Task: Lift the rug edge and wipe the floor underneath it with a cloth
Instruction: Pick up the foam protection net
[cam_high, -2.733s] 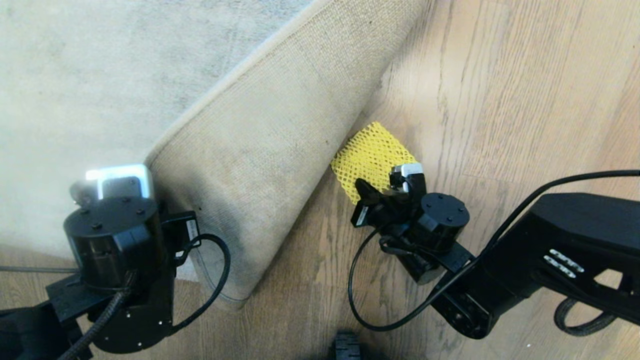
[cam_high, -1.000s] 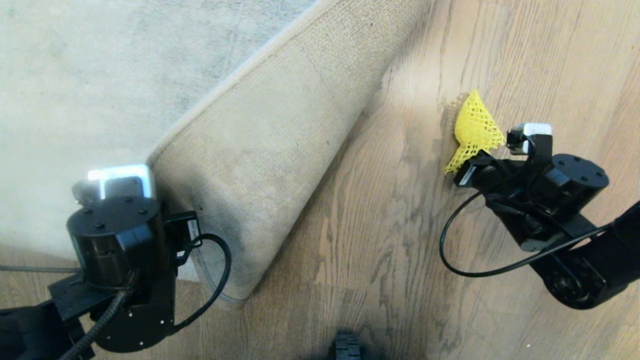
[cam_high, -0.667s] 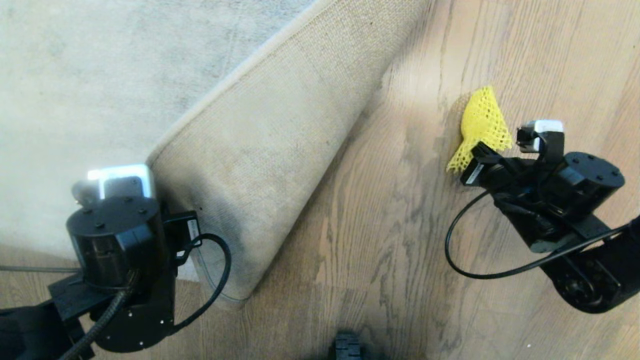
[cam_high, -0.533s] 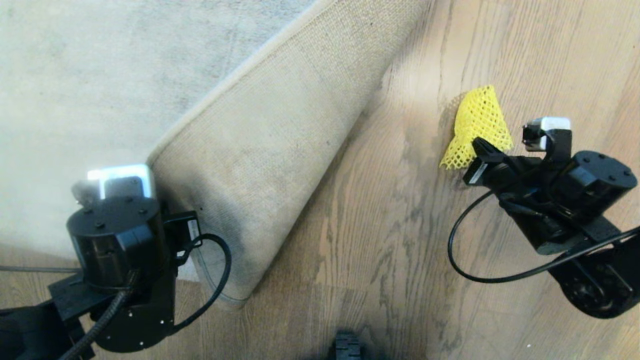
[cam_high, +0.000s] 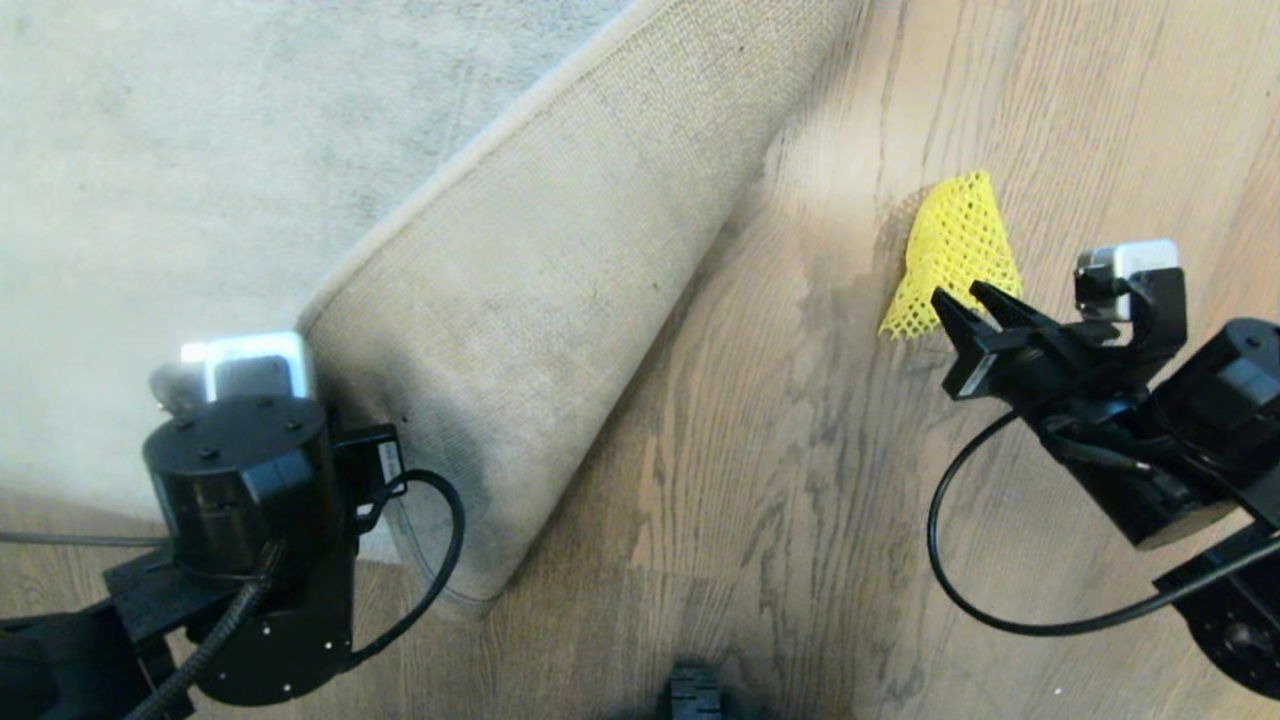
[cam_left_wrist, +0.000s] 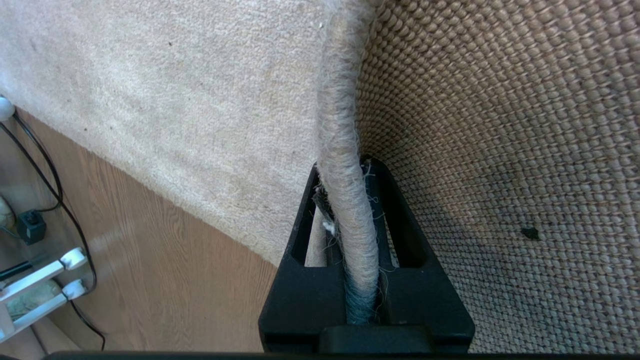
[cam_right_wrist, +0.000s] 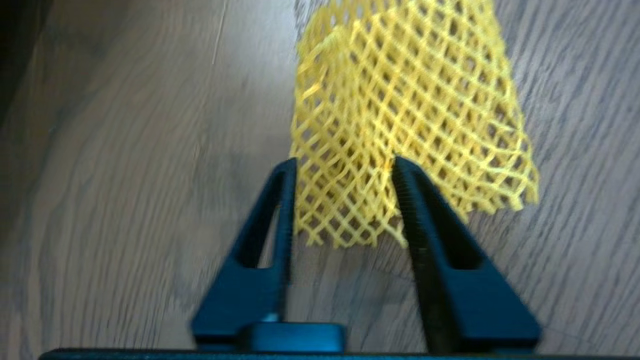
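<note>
Right wrist view shows the right gripper parted around the small yellow mesh cloth lying on the brown wood-grain floor, so it should open wider and reach back to take the cloth again while the left gripper, clamped on the pale grey rug edge, keeps holding that.

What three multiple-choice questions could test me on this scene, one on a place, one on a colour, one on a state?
1. Where does the cloth lie?
A. On the bare floor, apart from the rug
B. On top of the rug
C. Under the folded rug edge

2. What colour is the cloth?
A. Blue
B. Yellow
C. White

3. How is the left pincer?
A. Open above the floor
B. Shut on the cloth
C. Shut on the rug edge

Answers:
1 A: wood shows between the cloth and the rug in the head view.
2 B: its mesh is bright yellow.
3 C: the left wrist view shows the bound border clamped between its fingers, while the right pincer stands open around the cloth.
</note>
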